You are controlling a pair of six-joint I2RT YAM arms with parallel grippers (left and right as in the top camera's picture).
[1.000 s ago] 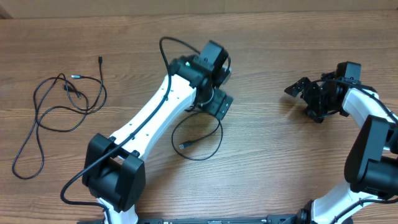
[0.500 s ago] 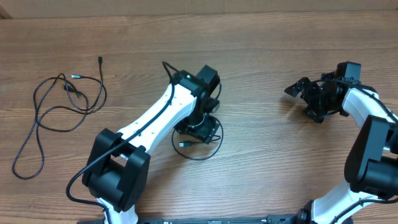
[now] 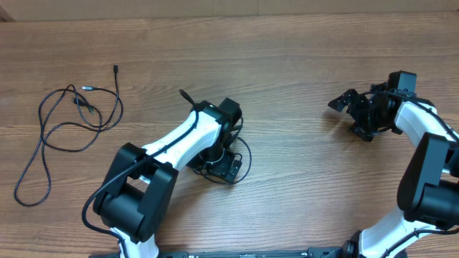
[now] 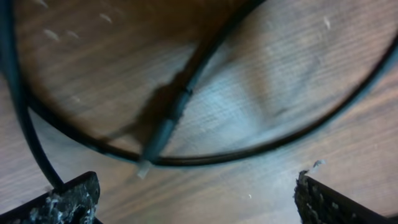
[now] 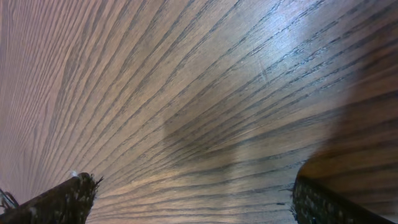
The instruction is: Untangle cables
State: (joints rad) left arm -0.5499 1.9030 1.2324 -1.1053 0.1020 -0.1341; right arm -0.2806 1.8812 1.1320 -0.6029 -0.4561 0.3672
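Wooden table point(image 3: 301, 57): tangled cable bundle point(image 3: 72, 118) far left, single cable loop point(image 4: 249, 146) near centre. My left gripper point(image 4: 199, 196) sits over that loop, jaws wide, gripping nothing. My right gripper point(image 5: 193, 199) is wide too, over wood. Loop's plug point(image 4: 163, 134) is blurred.

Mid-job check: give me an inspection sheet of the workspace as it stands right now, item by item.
Surface: wooden table; bare wood under the right gripper.
Job's things: tangled cables lying at the left side; one looped cable on the wood under the left gripper, its plug resting by the loop's strand.
Clutter: nothing seen.
Grippers: left gripper open, low over the looped cable, holding nothing; right gripper open, empty.
Cables: arm wire arches off the left arm, apart from the tangled cables.
Surroundings: pale strip past the table's far edge; nothing else seen.
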